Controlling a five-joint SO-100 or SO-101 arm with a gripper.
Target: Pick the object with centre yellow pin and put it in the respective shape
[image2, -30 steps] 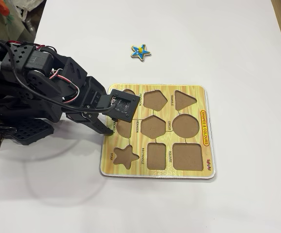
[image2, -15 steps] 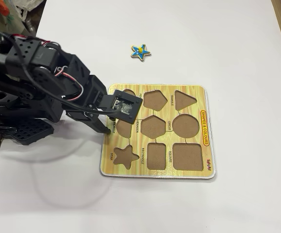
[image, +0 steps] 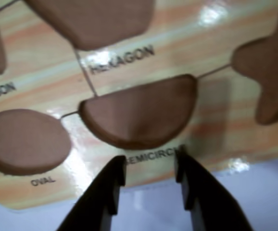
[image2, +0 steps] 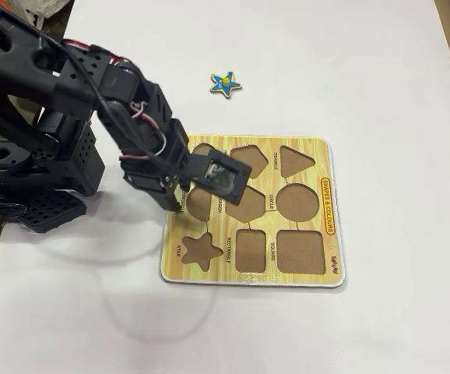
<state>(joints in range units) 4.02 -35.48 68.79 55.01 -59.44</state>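
Two black fingers (image: 117, 185) of the claw (image: 151, 166) sit at the bottom of the wrist view. They are apart, and nothing is between them. They hang right over the near edge of the yellow board (image: 225, 115), by the word SEMICIRCLE and the half-round hole (image: 139, 113). To the left is the oval hole (image: 23, 139). On the right you can see part of the star hole (image: 269, 72).

In the fixed view the arm (image2: 77, 86) reaches from the left and the claw (image2: 180, 204) is low over the board's (image2: 330, 167) left edge. The star hole (image2: 200, 249) is near the bottom left corner of the board. The blue star piece (image2: 226, 83) with the yellow knob lies on the white table (image2: 381, 62), past the top of the board and well apart from the claw.

What could go wrong? I think the claw is very low. If it slides toward the star piece like this, the fingers could catch the board and push it. Then the star hole would move too. The star piece is small and flat, so a pinch that misses the knob could flick it away.

Since a second ago, the arm has lifted at the back and leaned further over the board. The camera block has moved right, from the top-left hole to the middle holes. The star piece and the board did not move.
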